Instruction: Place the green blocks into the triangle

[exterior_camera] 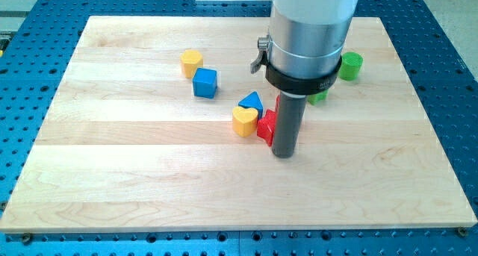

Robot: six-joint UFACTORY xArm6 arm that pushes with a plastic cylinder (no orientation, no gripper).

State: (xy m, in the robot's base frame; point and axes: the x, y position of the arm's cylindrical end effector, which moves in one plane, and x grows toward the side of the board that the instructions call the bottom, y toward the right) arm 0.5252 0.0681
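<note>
A green cylinder point(350, 66) stands near the view's top right of the wooden board point(149, 181). A second green block point(319, 98) is mostly hidden behind the arm; its shape cannot be made out. A blue triangle point(252, 101) sits at the centre, touching a yellow heart point(244, 122) below it. A red block point(266, 125) lies to the right of the heart, partly behind the rod. My tip point(284, 154) rests on the board, touching the red block's right side, well below and left of both green blocks.
A yellow block point(191, 62) and a blue cube point(205, 83) sit close together at the view's upper left of centre. The arm's wide grey body point(308, 32) hides part of the board's top. A blue perforated table point(448, 69) surrounds the board.
</note>
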